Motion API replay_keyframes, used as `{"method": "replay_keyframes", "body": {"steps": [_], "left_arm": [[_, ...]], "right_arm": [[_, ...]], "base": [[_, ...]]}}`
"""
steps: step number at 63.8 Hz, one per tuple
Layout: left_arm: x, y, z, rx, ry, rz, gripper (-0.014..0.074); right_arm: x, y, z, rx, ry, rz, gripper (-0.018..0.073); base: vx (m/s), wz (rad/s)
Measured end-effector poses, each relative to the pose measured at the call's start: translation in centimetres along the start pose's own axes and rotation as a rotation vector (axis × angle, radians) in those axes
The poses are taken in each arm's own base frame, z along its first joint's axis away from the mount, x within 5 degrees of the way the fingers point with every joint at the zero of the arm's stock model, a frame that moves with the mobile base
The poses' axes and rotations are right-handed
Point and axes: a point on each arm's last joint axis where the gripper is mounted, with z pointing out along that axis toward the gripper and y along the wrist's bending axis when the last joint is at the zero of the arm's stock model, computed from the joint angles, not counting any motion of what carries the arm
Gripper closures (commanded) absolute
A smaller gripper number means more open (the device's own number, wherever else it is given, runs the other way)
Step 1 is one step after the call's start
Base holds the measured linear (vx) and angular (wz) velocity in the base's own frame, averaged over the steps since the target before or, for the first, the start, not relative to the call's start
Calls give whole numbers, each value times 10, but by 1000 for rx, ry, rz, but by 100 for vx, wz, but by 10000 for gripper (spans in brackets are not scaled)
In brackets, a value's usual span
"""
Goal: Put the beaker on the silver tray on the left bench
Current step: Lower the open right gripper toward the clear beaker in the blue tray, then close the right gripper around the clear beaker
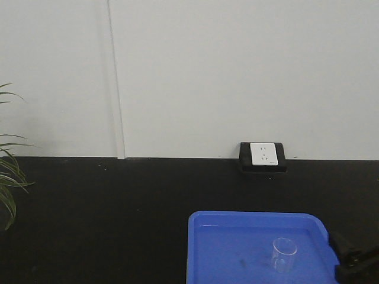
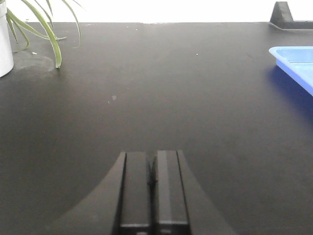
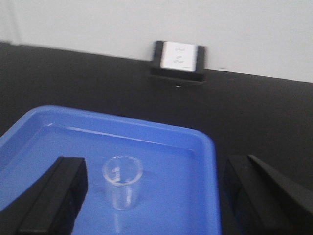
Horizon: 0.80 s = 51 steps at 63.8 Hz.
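Beaker (image 3: 122, 182) upright in blue tray (image 3: 205, 147), ahead of spread right gripper (image 3: 154, 171) fingers; left gripper (image 2: 152, 171) pressed together, left of blue tray.

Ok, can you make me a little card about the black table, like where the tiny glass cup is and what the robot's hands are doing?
Beaker: upright, looks empty, standing inside the blue tray
Silver tray: not in any view
Bench: black, against a white wall
Right gripper: open, still short of the beaker, not touching it
Left gripper: shut, holding nothing, over bare bench
Also there: wall socket, potted plant
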Motion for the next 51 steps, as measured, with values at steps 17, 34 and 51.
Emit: {"method": "replay_keyframes", "body": {"steps": [17,34,51], "left_arm": [[0,0,0,0,0,0,595],[0,0,0,0,0,0,595],[0,0,0,0,0,0,595]], "right_arm": [[48,11,55,-94,96,-5,-33],[75,16,84,-134,95,22,-33],[85,14,122,-128,121,37,-33]], "base": [[0,0],[0,0],[0,0]]}}
